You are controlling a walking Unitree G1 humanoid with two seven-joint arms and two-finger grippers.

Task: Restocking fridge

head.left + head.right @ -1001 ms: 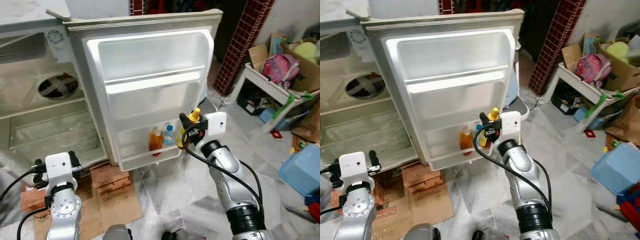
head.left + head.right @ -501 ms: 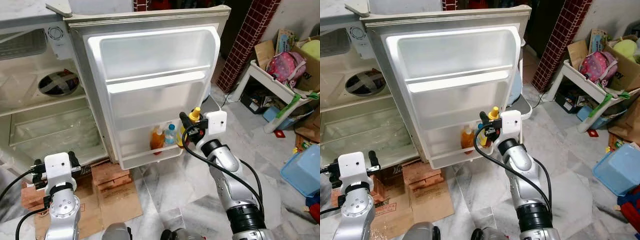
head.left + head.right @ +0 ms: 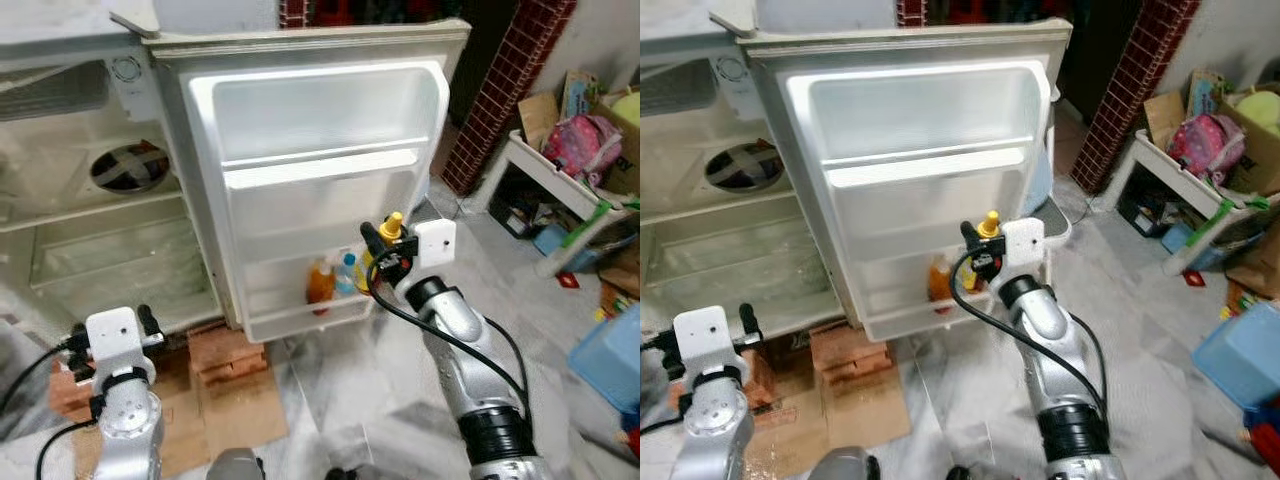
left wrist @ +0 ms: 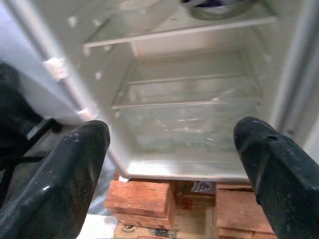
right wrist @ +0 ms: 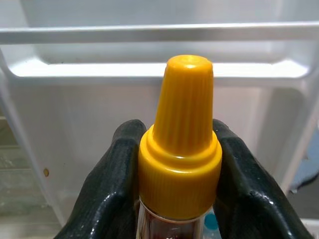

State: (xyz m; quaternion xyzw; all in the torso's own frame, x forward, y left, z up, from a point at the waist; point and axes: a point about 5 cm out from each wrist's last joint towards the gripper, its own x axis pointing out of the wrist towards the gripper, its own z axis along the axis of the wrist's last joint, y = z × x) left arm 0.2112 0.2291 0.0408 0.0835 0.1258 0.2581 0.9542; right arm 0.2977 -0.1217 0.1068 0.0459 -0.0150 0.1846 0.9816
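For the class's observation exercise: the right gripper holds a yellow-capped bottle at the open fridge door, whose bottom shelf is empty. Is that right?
Not quite. The right gripper does hold the yellow-capped bottle, but the left eye view shows the fridge door's bottom shelf already holding an orange bottle and a blue-capped bottle.

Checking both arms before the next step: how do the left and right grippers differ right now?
The right gripper is shut on the yellow-capped bottle; the left gripper is open and holds nothing. The right gripper is raised at the fridge door's bottom shelf; the left gripper sits low, facing the fridge interior above the bricks. Both have black fingers.
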